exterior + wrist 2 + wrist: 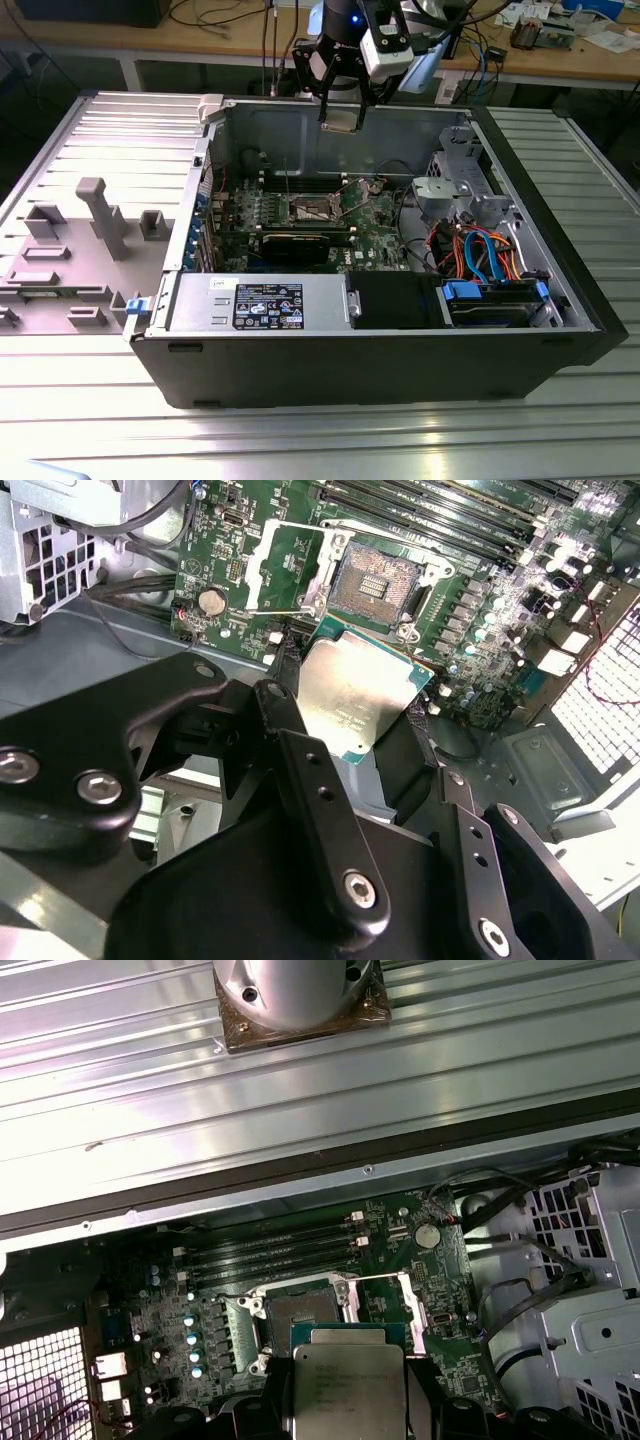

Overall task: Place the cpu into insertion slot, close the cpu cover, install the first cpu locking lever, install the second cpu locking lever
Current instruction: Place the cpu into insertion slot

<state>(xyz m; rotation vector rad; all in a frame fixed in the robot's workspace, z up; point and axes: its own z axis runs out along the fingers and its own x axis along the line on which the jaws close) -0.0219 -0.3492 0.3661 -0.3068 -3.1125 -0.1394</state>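
My gripper (340,112) hangs above the open computer case, over its back wall, shut on the cpu (341,119). In both wrist views the cpu (352,695) (348,1380) is a flat silver square, held by its edges between the black fingers (300,770). Below it on the green board lies the insertion slot (309,209) (376,581) (299,1311), its dark centre bare. The cpu cover (283,575) (388,1305) is swung open beside the slot, a silvery frame with thin wire levers standing up around it. The cpu is well above the slot and touches nothing.
The case holds a grey power supply (262,301) at the front, a blue-fronted drive bay (495,300) and orange and blue cables (478,250) on the exterior view's right. Long memory slots (270,1245) run beside the socket. A grey tray with raised holders lies to the left.
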